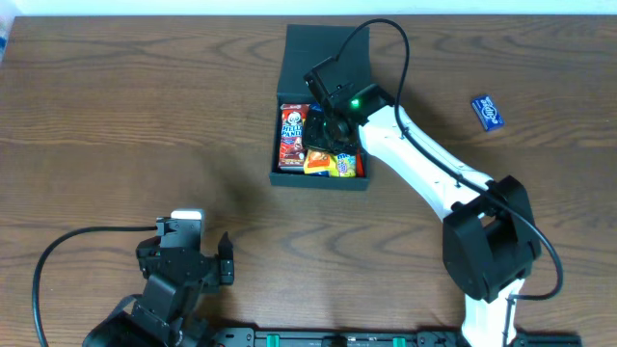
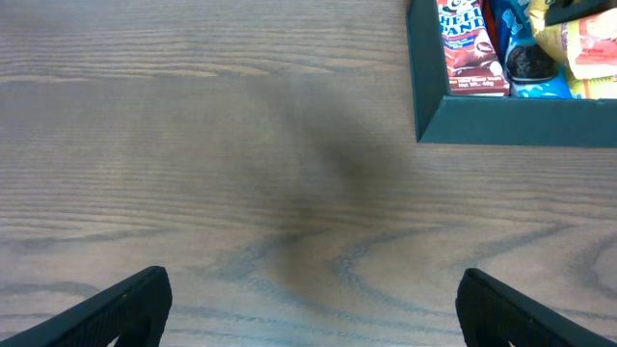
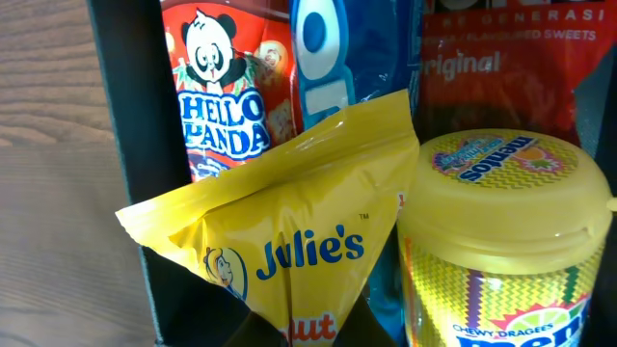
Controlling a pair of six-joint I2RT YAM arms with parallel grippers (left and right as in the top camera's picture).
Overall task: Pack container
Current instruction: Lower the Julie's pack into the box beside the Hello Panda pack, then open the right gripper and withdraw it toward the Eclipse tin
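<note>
The dark teal container (image 1: 318, 180) sits at the table's far middle, its flap lid (image 1: 323, 58) standing open behind it. Inside lie a red Hello Panda packet (image 1: 292, 135), a yellow Mentos tub (image 3: 501, 241) and other snacks. My right gripper (image 1: 326, 145) reaches down into the box. In the right wrist view my right gripper (image 3: 313, 333) is shut on a yellow Julie's packet (image 3: 299, 241), held over the snacks inside the box. My left gripper (image 1: 193, 246) rests near the front edge, and its wrist view shows the left gripper (image 2: 313, 308) open over bare wood, short of the container (image 2: 511, 120).
A small blue packet (image 1: 488, 112) lies on the table to the right of the box. A blue wrapper (image 3: 323, 58) and a red sweets bag (image 3: 521, 67) fill the box's far side. The right arm's cable loops over the lid.
</note>
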